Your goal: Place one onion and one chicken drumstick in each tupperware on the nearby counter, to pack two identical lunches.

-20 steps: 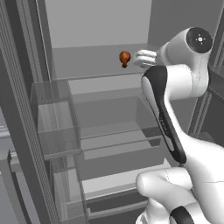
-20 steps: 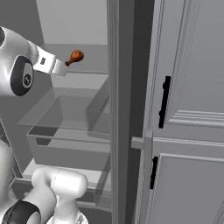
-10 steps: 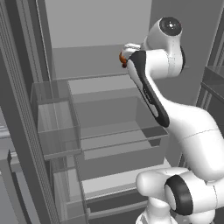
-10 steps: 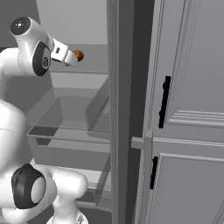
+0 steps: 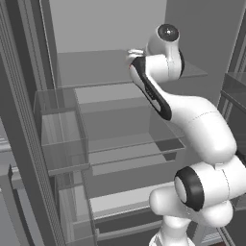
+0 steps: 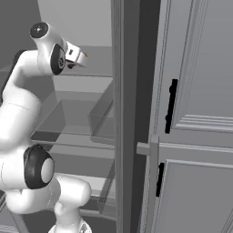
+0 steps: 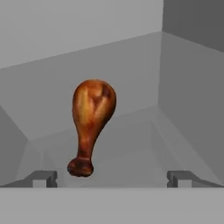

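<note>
A glossy orange-brown chicken drumstick [image 7: 92,118] lies on a grey fridge shelf [image 7: 131,144], straight ahead in the hand view. Its thin bone end points toward me and its bulbous end points away. My gripper [image 7: 112,177] is open, with its fingertips [image 7: 43,177] spread wide on either side of the bone end and not touching it. In the left base view the gripper [image 5: 134,53] reaches over the upper shelf [image 5: 96,72], and the right base view shows the gripper [image 6: 77,55] at that same height. The onion, tupperware and counter are out of view.
Clear fridge drawers [image 5: 62,129] sit below the upper shelf, with lower shelves [image 5: 129,153] under my arm. The fridge's side wall [image 6: 120,113] stands right of the arm. Grey cabinet doors with black handles [image 6: 170,107] lie beyond it.
The arm has folded upward and swung the hand in toward the drumstick on the upper shelf, now hiding it in the left base view. The jaws stayed open.
</note>
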Motion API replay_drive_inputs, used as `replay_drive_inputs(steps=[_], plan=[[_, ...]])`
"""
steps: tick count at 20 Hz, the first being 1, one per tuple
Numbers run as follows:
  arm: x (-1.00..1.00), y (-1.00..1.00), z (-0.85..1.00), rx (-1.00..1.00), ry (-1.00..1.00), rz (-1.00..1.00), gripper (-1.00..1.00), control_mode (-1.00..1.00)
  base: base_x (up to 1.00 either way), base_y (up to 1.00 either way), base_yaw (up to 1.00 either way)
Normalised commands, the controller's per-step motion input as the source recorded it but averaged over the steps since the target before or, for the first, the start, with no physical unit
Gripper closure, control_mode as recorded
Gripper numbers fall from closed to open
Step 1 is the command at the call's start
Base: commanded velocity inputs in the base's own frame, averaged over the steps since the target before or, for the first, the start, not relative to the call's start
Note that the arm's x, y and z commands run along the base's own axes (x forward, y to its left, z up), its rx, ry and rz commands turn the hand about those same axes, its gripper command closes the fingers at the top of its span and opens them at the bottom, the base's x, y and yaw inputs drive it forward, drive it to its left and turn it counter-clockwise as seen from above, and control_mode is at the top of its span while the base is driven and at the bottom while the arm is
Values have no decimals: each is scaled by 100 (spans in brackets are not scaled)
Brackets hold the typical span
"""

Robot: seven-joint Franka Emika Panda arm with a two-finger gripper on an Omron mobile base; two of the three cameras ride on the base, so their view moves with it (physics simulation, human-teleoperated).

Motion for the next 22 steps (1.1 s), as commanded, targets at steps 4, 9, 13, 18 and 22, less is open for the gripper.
replay_drive_inputs(steps=[4, 9, 13, 18, 22], plan=[[86, 21, -25, -3, 1, -2, -100, -100, 0, 0, 0], [89, 16, -15, 0, 2, -3, -100, -100, 0, 0, 0], [84, 5, -7, 0, 1, -3, -100, -100, 0, 0, 0], [40, 2, -26, -2, 0, -6, 100, -100, 0, 0, 0], [-19, 0, -52, -6, -25, -4, 100, -100, 0, 0, 0]])
